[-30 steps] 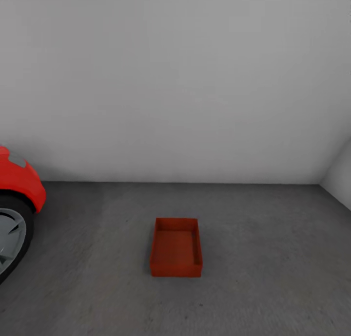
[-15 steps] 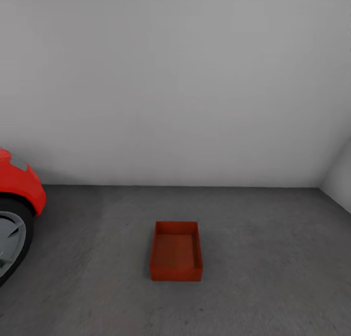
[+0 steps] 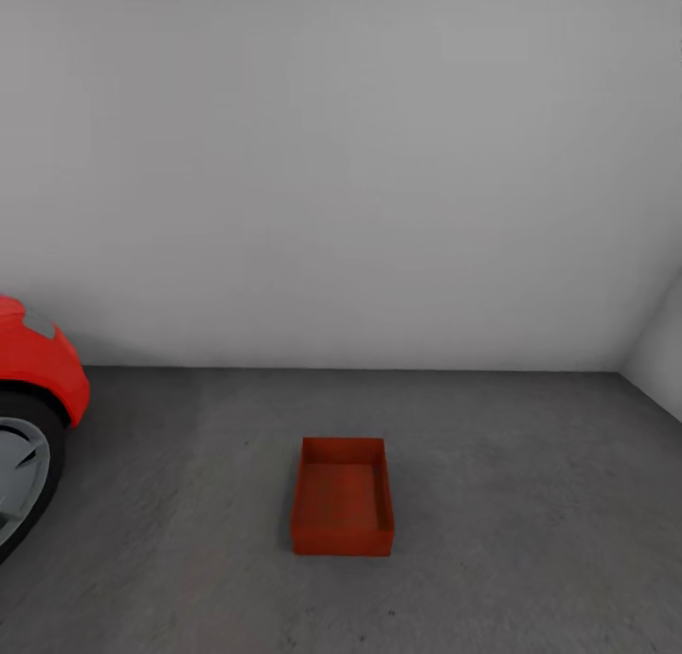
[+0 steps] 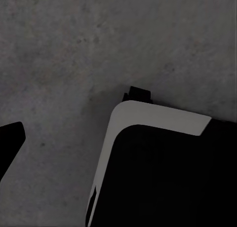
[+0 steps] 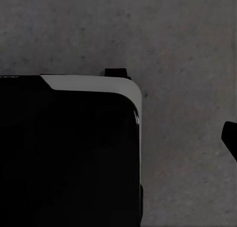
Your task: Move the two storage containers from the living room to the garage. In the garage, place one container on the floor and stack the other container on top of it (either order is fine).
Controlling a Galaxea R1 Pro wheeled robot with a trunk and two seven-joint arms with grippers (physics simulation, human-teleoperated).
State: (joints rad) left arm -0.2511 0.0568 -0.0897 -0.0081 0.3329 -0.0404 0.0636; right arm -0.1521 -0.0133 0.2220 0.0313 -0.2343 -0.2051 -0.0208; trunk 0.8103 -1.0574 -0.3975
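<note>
One orange-red storage container (image 3: 342, 498) sits upright and empty on the grey concrete floor (image 3: 530, 512) of the garage, a little ahead of me and near the middle of the head view. The second container is out of view. In the left wrist view a single dark fingertip (image 4: 10, 138) juts in at the picture's edge over bare concrete. The right wrist view likewise catches one dark fingertip (image 5: 231, 138) at its edge. Neither holds anything that I can see, and the other fingers are cut off.
A red car (image 3: 38, 365) with its wheel (image 3: 19, 483) stands at the far left. A white wall (image 3: 341, 161) closes the back, and a side wall (image 3: 663, 360) meets it at the right. My black, white-edged base (image 4: 163, 177) (image 5: 69, 153) shows in both wrist views.
The whole head picture has slid slightly downward, so the camera has moved. The container stays where it was on the floor.
</note>
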